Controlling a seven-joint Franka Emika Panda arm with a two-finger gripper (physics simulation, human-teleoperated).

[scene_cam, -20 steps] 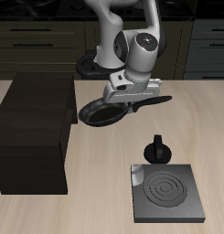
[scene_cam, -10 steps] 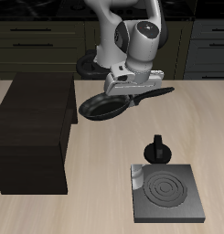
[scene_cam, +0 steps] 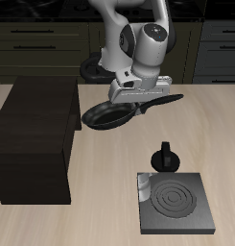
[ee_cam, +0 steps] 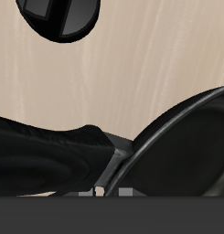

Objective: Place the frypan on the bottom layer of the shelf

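Note:
The frypan (scene_cam: 106, 117) is a small round black pan, held tilted in the air above the table, just beside the shelf's open side. My gripper (scene_cam: 140, 102) is shut on its long black handle (scene_cam: 163, 100) close to where it joins the pan. The shelf (scene_cam: 35, 137) is a large dark wooden box standing on the table, with its open tiers facing the pan. In the wrist view the handle (ee_cam: 49, 151) and the pan's curved rim (ee_cam: 182, 123) fill the frame over the light wooden table.
A square dark-grey stove plate (scene_cam: 175, 201) with concentric rings sits near the table's front edge. A small black knob (scene_cam: 165, 157) stands just behind it and shows in the wrist view (ee_cam: 58, 14). Dark kitchen cabinets (scene_cam: 37, 43) run behind the table.
My gripper with the frypan has risen slightly and shifted a little toward the back. It has hardly moved in the last half second.

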